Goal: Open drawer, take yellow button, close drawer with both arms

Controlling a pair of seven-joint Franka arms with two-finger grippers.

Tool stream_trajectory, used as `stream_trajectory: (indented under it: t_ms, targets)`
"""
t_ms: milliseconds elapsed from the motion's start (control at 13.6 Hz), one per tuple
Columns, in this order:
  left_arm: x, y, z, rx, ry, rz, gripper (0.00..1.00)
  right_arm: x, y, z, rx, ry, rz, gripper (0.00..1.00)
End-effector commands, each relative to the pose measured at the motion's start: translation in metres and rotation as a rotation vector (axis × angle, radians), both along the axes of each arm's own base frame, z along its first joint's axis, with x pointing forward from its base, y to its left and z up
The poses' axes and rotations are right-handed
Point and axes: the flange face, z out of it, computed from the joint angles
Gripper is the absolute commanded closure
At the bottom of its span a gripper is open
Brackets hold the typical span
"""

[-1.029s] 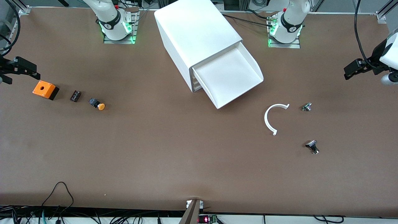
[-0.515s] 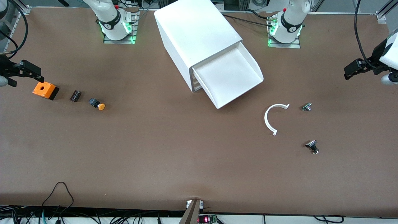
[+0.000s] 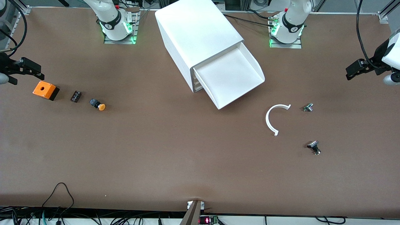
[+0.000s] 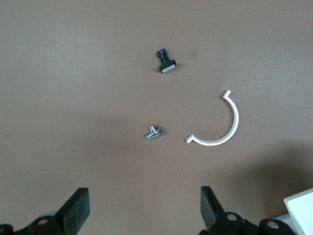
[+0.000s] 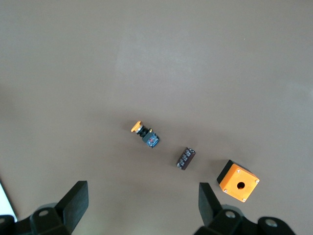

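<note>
Your drawer (image 3: 229, 76) stands pulled out, a smooth white tray. The button (image 3: 97, 104), round orange cap on black body, lies near the surface's right-arm edge. Left gripper (image 3: 354, 69) and right gripper (image 3: 29, 68) hover wide open, empty.

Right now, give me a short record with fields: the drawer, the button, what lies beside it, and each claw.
drawer: top one, pulled out of the cabinet, nothing seen inside
button: lying on the table toward the right arm's end
beside button: black block, then orange box
right claw: open, holding nothing, above the table by the orange box
left claw: open, holding nothing, at the left arm's end
</note>
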Motion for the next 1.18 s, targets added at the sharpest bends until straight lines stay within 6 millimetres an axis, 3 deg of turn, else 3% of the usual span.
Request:
stream_trajectory:
  t_ms: [0,441,1103]
  targets:
    - [0.003,0.001,0.006,-0.004,0.0,0.005,0.0,0.003,-0.001,0.006,0.024,0.012,0.015,0.0]
    - [0.003,0.002,0.006,-0.004,0.0,0.005,0.0,0.001,0.014,0.002,0.028,0.05,0.032,0.0]
    - [0.004,-0.002,0.006,-0.006,-0.004,0.0,0.0,0.005,0.011,0.009,0.025,0.026,0.029,0.0]
